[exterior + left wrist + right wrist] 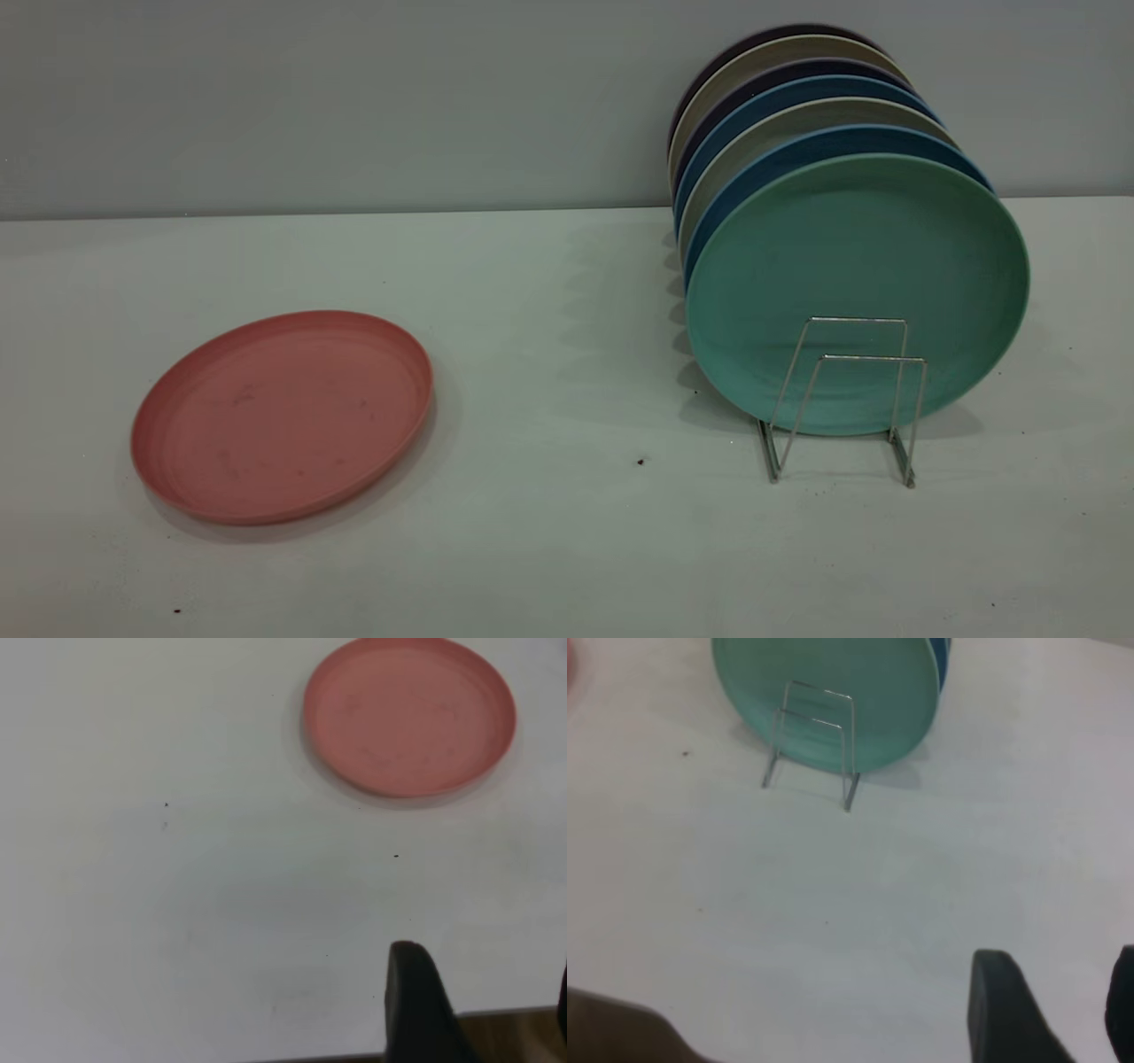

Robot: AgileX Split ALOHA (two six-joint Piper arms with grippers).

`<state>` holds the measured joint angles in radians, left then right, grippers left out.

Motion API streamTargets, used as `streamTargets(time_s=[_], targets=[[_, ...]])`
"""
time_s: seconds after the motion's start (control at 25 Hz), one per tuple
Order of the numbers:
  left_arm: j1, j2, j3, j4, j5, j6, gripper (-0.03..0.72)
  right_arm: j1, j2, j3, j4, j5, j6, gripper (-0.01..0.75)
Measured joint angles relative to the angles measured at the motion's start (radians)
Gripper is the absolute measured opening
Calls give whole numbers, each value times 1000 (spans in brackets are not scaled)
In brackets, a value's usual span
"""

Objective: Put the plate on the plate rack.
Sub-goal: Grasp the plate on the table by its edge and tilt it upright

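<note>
Exterior view shows the plate lying flat on the table at left, untouched, well apart from the plate rack at right; both grippers' fingers stand apart, holding nothing.

pink plate flat on table

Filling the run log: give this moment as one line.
pink plate: flat on table, untouched | plate rack: front slot free | left claw: open | right claw: open
</note>
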<state>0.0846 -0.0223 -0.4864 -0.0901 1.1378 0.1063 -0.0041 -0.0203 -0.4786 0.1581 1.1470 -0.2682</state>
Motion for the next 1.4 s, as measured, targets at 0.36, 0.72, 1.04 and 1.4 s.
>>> streamTargets(time_s=[0.36,0.72,1.04,1.4], targets=[[-22,0,-14,1,-73,3,416,0,0,0,63,0,4,299],[-22,128,-18,-11,-85,-57,423,0,0,0,127,-16,8,342],[-22,499,-18,-148,-211,70,430,0,79,-2,283,-60,-49,532],[-24,973,-62,-277,-473,187,444,0,333,-2,459,-120,-216,539]])
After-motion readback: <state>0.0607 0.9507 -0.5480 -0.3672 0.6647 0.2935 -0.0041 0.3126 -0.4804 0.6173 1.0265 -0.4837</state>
